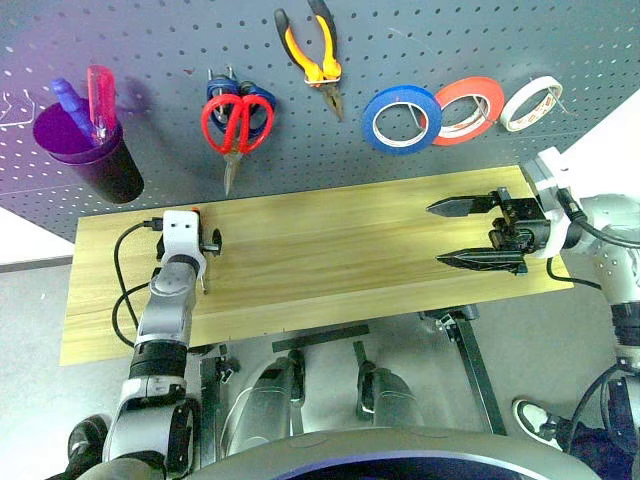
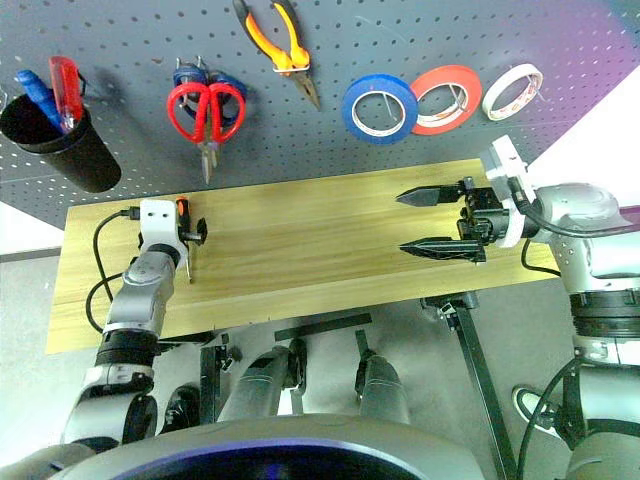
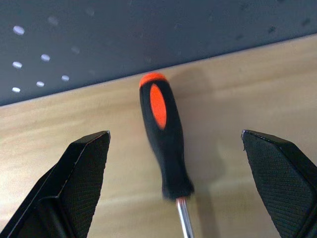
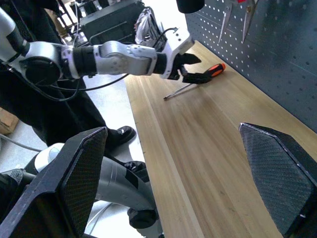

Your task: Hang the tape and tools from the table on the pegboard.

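The screwdriver (image 3: 163, 139), black with an orange grip, lies on the table (image 1: 330, 250) near its back left edge. My left gripper (image 3: 175, 134) is open, one finger on each side of the handle and clear of it. My right gripper (image 1: 433, 235) is open and empty above the table's right end, pointing left. On the pegboard (image 1: 150, 60) hang the red-handled scissors (image 1: 238, 122), the orange-and-yellow pliers (image 1: 315, 55) and the blue tape (image 1: 402, 118). The right wrist view shows my left gripper (image 4: 190, 67) at the screwdriver (image 4: 213, 70).
A red-orange tape roll (image 1: 467, 110) and a white roll (image 1: 530, 103) hang right of the blue one. A dark cup (image 1: 85, 150) holding blue and red tools is mounted at the pegboard's left. A black cable (image 1: 120, 270) loops over the table's left end.
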Controlling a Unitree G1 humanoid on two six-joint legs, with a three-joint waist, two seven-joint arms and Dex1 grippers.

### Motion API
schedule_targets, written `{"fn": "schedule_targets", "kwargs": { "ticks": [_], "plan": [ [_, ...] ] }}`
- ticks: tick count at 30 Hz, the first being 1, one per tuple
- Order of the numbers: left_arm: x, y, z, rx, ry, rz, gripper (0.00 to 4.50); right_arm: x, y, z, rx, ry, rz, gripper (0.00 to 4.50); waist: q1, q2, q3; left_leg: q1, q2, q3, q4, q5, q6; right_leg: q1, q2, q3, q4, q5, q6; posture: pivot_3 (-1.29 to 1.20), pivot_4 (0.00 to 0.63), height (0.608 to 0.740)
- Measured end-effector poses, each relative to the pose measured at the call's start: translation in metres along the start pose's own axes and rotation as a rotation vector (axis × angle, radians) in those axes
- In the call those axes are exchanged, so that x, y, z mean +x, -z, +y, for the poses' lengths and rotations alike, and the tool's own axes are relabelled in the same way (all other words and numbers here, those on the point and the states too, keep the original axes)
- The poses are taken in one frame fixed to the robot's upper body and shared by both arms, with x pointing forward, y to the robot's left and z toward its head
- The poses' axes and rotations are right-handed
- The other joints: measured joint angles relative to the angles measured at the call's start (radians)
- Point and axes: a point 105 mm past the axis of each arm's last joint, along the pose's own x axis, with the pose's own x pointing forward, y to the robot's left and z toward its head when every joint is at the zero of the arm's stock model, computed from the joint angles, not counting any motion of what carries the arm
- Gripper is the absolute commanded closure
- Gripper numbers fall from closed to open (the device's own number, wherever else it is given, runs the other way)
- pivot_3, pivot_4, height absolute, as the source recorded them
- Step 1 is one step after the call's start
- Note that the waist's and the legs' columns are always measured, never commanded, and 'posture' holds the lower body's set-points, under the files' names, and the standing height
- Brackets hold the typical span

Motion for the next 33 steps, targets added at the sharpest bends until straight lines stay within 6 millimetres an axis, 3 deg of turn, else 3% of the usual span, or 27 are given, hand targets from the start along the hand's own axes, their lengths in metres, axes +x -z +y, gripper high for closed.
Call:
{"fn": "schedule_targets", "kwargs": {
  "ticks": [14, 18, 25, 33],
  "plan": [
    [0.014, 0.006, -0.001, -0.025, -0.052, 0.042, 0.05, -0.004, 0.0, 0.006, 0.009, 0.01, 0.023, 0.0, -0.022, -0.003, 0.017, 0.0, 0.0, 0.001, 0.0, 0.0, 0.002, 0.0, -0.001, 0.0, 0.0, 0.0, 0.0, -0.15, 0.425, 0.74],
    [0.017, 0.006, -0.001, -0.038, -0.064, 0.044, 0.96, -0.005, 0.0, 0.006, 0.015, 0.012, 0.026, 0.0, -0.022, -0.003, 0.019, 0.0, 0.0, 0.001, 0.0, 0.0, 0.002, 0.0, -0.001, 0.0, 0.0, 0.0, 0.0, -0.15, 0.429, 0.74],
    [0.017, 0.007, -0.003, -0.104, -0.09, 0.051, 3.42, -0.006, 0.0, 0.006, 0.015, 0.017, 0.033, 0.0, -0.021, -0.003, 0.024, 0.0, 0.0, 0.001, 0.0, -0.001, 0.001, 0.0, -0.002, 0.0, 0.0, 0.0, 0.0, -0.15, 0.43, 0.74],
    [0.016, 0.007, -0.002, -0.127, -0.117, 0.059, 3.53, -0.009, 0.002, 0.003, 0.024, 0.032, 0.036, 0.0, -0.024, -0.003, 0.026, 0.0, 0.0, 0.002, 0.0, -0.001, 0.001, 0.0, -0.002, 0.0, 0.0, 0.0, 0.0, -0.16, 0.421, 0.74]
  ]
}}
